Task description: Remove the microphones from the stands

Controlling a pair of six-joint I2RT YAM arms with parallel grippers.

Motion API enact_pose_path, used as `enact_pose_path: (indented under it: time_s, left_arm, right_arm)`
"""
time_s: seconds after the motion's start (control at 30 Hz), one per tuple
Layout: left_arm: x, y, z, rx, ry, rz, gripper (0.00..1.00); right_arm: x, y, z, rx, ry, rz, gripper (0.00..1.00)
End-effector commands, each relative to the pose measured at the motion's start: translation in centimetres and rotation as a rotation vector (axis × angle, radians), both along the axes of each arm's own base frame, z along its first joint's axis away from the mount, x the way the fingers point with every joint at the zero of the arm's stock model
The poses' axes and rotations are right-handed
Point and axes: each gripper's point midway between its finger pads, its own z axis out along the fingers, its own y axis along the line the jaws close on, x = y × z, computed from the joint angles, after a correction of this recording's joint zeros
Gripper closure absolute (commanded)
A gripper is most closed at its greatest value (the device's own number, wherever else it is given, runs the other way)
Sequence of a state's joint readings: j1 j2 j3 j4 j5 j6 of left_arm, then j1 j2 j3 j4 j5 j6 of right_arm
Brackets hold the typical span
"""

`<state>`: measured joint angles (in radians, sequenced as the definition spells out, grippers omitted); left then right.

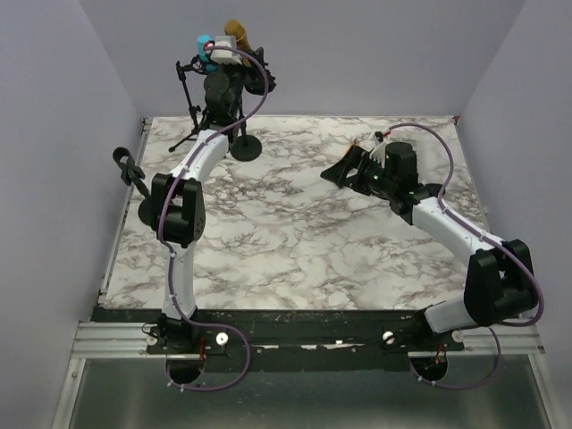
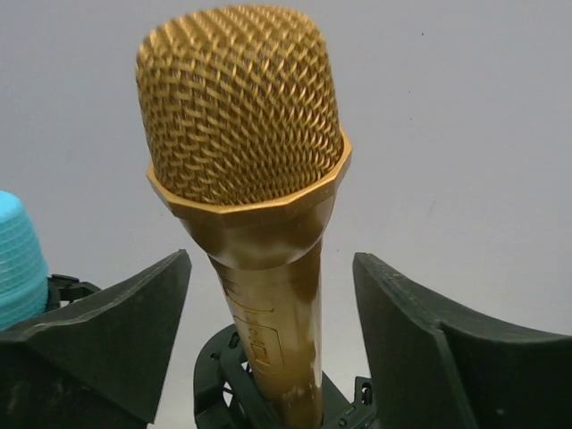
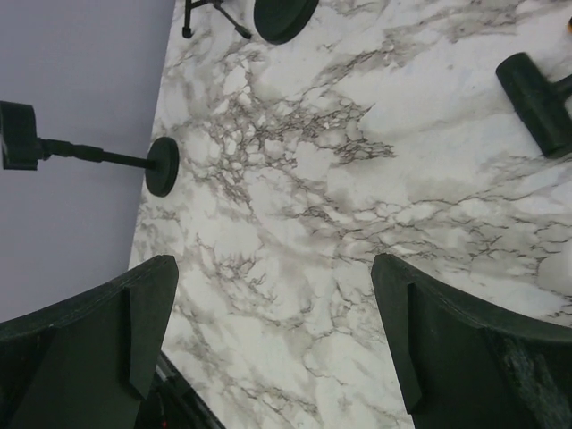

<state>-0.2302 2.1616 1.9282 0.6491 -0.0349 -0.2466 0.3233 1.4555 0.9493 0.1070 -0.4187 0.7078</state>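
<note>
A gold microphone (image 1: 235, 29) stands upright in the clip of a black stand with a round base (image 1: 243, 147) at the far left of the table. In the left wrist view its mesh head (image 2: 241, 116) and handle rise from the clip (image 2: 223, 375). My left gripper (image 2: 271, 268) is open, with one finger on each side of the handle and a gap on both sides. It is raised at the stand's top in the top view (image 1: 231, 71). My right gripper (image 1: 344, 170) is open and empty over the right half of the marble table (image 3: 295, 179).
A blue microphone (image 1: 204, 45) sits on a tripod stand (image 1: 188, 89) just left of the gold one; it also shows in the left wrist view (image 2: 18, 259). An empty stand (image 3: 163, 166) with a clip (image 3: 18, 134) is at the table's left edge. A black cylindrical object (image 3: 536, 98) lies far right.
</note>
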Motion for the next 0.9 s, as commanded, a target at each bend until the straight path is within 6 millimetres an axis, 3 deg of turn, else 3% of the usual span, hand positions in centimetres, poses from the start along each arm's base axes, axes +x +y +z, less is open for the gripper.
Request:
enact_pose_path:
  time_s: [0.0,0.1,0.23,0.37,0.57,0.67,0.77,0.87]
  left_arm:
    - [0.8,0.4,1.0,-0.024,-0.065,0.022,0.32]
    - [1.2,0.4,0.7,-0.019,-0.071,0.015,0.45]
    - [1.1,0.1,2.0,0.001,-0.106,0.000,0.59]
    - [0.7,0.1,4.4,0.009,-0.142,0.000,0.74]
    - [-0.5,0.3,8.7,0.011,-0.209,0.003,0.85]
    - [-2.1,0.6,11.9,0.005,-0.256,0.005,0.87]
    - [-4.8,1.1,16.2,-0.003,-0.315,0.008,0.89]
    - [-7.8,1.2,18.9,-0.011,-0.303,-0.033,0.94]
  right_arm:
    - [1.5,-2.6,2.9,-0.129,-0.129,-0.086,0.01]
    - [1.9,-3.8,3.4,-0.168,-0.161,-0.132,0.01]
    - [2.0,-3.9,3.4,-0.170,-0.160,-0.138,0.00]
    - [1.6,-3.7,3.2,-0.142,-0.140,-0.131,0.00]
    - [0.6,-3.7,3.4,-0.130,-0.147,-0.119,0.00]
    - [0.4,-3.6,3.7,-0.128,-0.150,-0.106,0.00]
    - [0.1,-3.8,3.8,-0.158,-0.137,-0.100,0.00]
    - [-0.3,-4.3,3.7,-0.201,-0.115,-0.094,0.00]
